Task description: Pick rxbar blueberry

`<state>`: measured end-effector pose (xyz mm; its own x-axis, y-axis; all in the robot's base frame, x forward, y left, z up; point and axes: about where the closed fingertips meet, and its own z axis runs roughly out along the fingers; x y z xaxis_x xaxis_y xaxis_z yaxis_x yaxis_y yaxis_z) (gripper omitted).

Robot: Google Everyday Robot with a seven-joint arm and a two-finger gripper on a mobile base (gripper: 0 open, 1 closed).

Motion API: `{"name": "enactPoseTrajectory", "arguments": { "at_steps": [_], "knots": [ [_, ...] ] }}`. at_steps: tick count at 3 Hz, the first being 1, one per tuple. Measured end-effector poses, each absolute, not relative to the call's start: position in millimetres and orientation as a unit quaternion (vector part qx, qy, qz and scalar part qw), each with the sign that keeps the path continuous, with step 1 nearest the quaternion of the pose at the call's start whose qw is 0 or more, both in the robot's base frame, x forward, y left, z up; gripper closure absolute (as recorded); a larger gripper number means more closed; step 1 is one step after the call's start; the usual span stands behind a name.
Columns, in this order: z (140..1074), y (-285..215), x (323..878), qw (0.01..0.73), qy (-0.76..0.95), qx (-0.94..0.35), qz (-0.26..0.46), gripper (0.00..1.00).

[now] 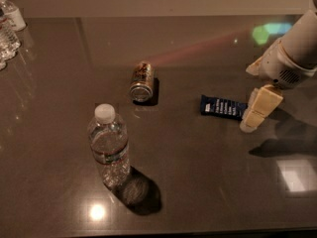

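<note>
A clear water bottle [109, 148] stands upright on the dark table [208, 192], white cap on. Water shows inside it, though its level is hard to read. Its shadow falls toward 4 o'clock. At the table's 10 o'clock corner is a cluster of more clear bottles [8, 29], cut by the edge of the view. A can [142, 82] lies on its side near the middle of the table, its round end facing 6 o'clock. Whether it is opened, or holds anything, cannot be told.

The bar [223, 106] lies flat on the table at 3 o'clock from the can and well apart from it, with its long side running roughly 9 to 3. The water bottle is off at its 8 o'clock, also well apart. Nothing rests on the bar.

The gripper [257, 110] comes in from the 2 o'clock corner on a white arm [297, 48]. Its cream tip reaches down just at the bar's 3 o'clock end, though whether it is touching the bar or still above it cannot be told. It is fully open. The bar rests on the table, not lifted.
</note>
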<state>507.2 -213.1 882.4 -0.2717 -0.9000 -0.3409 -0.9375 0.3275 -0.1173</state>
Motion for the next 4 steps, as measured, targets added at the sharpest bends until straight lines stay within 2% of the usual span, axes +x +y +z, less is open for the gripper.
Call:
{"name": "enactPoseTrajectory", "arguments": {
  "at_steps": [4],
  "knots": [
    [832.8,-192.5,528.7,0.146,0.791,-0.588,0.084,0.0]
  ]
}}
